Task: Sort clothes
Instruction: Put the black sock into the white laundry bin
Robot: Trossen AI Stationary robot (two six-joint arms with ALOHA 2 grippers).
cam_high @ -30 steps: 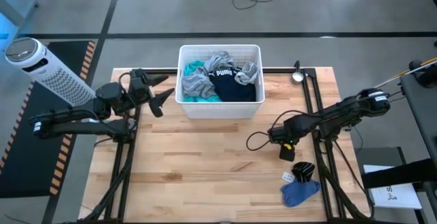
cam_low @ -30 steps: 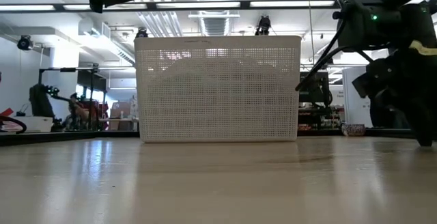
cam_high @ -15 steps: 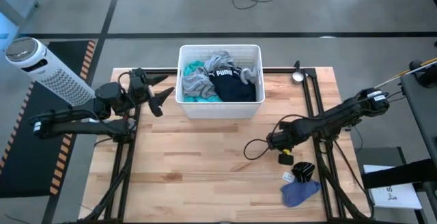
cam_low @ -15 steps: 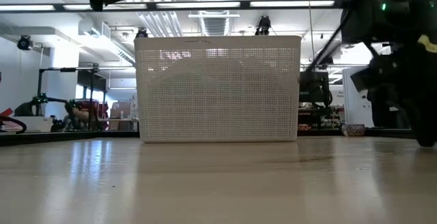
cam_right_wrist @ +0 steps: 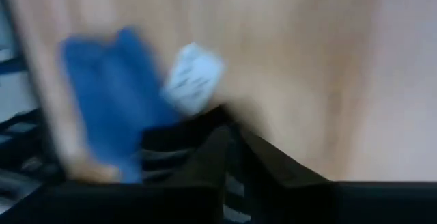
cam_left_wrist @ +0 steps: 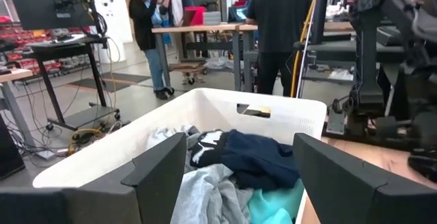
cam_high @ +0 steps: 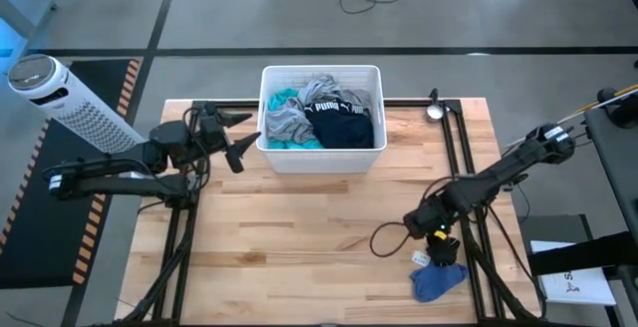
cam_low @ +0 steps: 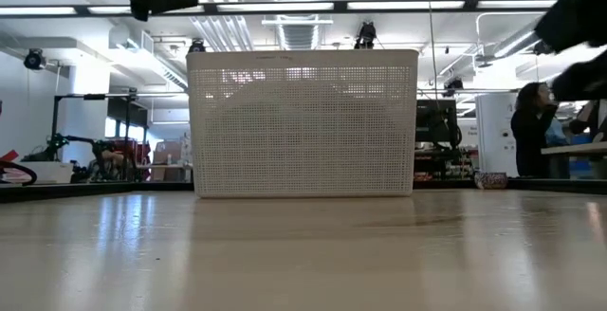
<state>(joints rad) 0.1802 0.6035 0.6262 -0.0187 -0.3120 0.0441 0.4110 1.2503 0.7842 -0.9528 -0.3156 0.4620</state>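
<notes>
Right gripper low over the small pile at the table's near right corner; left waiting at the bin.

High view: clothes (cam_high: 321,118) heaped inside white bin (cam_high: 321,160); left gripper (cam_high: 235,140) just left of bin, fingers spread; right gripper (cam_high: 435,235) well right and nearer than bin, above blue piece (cam_high: 437,281); jaw state unreadable. Best lowered squarely, pinching one layer.
Left wrist view: fingers (cam_left_wrist: 158,176) apart, facing navy garment (cam_left_wrist: 258,157).
Right wrist view: blurred.

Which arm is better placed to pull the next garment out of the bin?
Left. The left gripper hovers open beside the bin, facing the clothes. The right gripper is across the table by the blue piece.
</notes>
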